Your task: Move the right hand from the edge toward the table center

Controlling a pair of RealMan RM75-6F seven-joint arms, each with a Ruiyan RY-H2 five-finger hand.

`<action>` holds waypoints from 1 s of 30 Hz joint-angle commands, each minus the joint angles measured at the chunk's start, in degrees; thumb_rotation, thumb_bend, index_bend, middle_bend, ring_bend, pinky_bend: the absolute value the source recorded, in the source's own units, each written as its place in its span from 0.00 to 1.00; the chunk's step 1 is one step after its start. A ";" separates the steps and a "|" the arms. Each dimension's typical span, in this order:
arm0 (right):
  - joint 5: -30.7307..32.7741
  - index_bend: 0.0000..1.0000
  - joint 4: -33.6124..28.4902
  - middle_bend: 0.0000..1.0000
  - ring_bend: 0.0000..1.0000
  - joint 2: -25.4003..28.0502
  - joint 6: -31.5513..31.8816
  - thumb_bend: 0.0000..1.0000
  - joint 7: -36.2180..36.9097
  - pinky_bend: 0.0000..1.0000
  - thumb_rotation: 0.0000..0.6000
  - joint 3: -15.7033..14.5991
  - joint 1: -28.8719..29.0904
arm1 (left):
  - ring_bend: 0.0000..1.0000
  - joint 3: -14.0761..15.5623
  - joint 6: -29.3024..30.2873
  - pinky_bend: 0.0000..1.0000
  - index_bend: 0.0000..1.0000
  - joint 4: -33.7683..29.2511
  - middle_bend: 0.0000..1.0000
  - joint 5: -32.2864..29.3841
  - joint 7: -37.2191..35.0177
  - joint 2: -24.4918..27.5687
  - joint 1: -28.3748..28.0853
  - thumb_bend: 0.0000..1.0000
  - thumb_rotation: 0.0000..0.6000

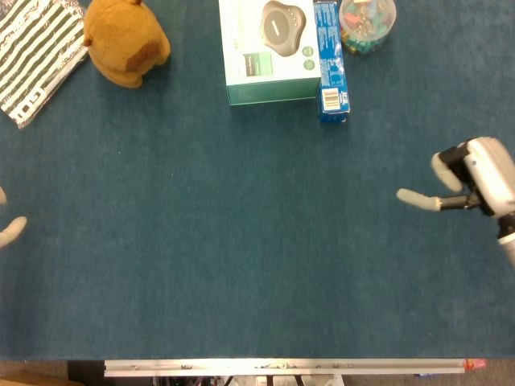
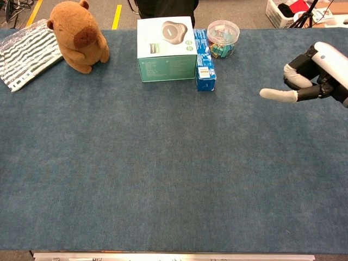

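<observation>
My right hand hovers over the blue carpeted table, well right of centre — fingers apart, one stretched toward the middle, nothing in it. At the left edge only two fingertips of my left hand show, so I can't tell how it's set. Along the far edge sit a plush toy, a white-green box and a clear tub — beyond them, floor with yellow tape.
</observation>
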 commanded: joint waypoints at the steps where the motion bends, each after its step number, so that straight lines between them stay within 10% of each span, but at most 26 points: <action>1: 1.43 1.00 -1.52 1.00 1.00 0.32 -3.73 0.00 3.20 1.00 0.42 -0.54 1.86 | 0.51 0.04 0.16 0.45 0.60 -0.07 0.55 0.10 0.00 0.06 0.13 0.00 1.00; 7: 2.08 1.00 -5.12 1.00 1.00 3.00 -9.30 0.00 8.63 1.00 0.21 -1.56 4.05 | 0.51 -0.04 0.44 0.45 0.61 -0.53 0.55 0.24 0.02 0.43 0.33 0.00 1.00; 30: -8.00 1.00 -3.78 1.00 1.00 4.21 -11.07 0.00 30.06 1.00 0.14 -6.01 8.42 | 0.51 -0.29 0.34 0.44 0.62 -0.70 0.55 0.41 0.60 0.58 0.34 0.00 1.00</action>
